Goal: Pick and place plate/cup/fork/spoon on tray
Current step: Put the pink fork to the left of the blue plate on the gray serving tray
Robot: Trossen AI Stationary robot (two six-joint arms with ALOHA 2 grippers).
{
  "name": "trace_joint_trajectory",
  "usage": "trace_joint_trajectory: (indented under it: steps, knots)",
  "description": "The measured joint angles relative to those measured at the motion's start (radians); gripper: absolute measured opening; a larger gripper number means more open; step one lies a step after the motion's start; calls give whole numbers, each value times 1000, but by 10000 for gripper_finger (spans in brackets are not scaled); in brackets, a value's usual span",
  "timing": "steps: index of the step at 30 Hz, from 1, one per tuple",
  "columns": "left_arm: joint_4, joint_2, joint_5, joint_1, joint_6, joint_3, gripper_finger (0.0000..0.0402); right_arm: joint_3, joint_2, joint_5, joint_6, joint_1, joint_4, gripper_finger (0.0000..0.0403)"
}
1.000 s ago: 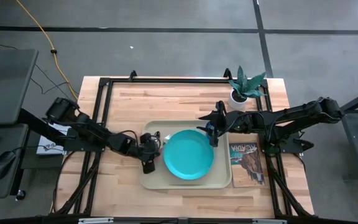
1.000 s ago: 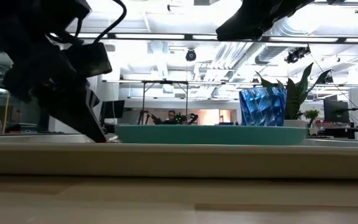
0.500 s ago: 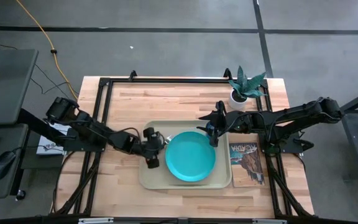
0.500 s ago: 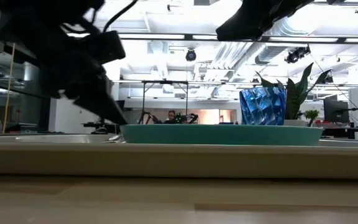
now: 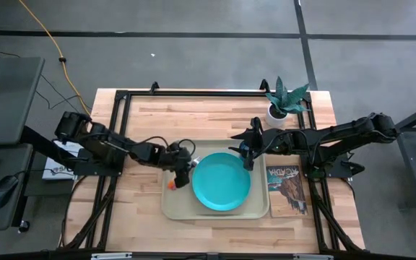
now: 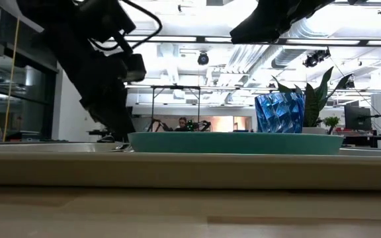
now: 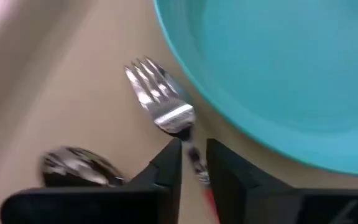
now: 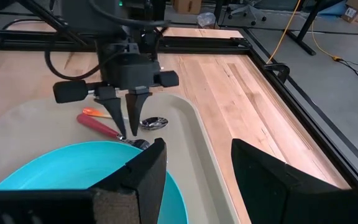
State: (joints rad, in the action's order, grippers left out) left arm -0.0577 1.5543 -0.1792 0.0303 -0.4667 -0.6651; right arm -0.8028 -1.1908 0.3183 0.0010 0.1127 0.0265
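Now my left gripper (image 7: 193,163) jaws straddle the fork (image 7: 166,115) neck, slightly apart, beside the plate (image 7: 278,68) on the tray (image 5: 175,209); lifting carelessly could drag it against the spoon (image 7: 79,165).

Both arms are dark, slim, jointed links running out from bases at the table's sides, with black cables looping along them. The left gripper (image 8: 128,118) ends in two thin, tapering black fingers below a boxy wrist block. The right gripper (image 8: 197,174) has thin, tapering black fingers (image 8: 143,177) too.
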Motion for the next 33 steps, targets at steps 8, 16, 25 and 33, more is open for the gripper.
trace_joint_trajectory:
  steps: [8, 16, 25, 33]
  knots:
    - [2, 0, 136, -87, -116, 0, 119, 0, 0, 0, 1, 0, 0, 172]
    - [14, 0, 210, -120, -176, 7, 138, 0, 0, 0, 0, 0, 0, 172]
    - [142, 7, 263, -130, -263, 60, 137, 0, 0, 0, 0, 0, 0, 172]
    - [159, 26, 303, -130, -265, 61, 136, 0, 0, 0, 0, 0, 0, 172]
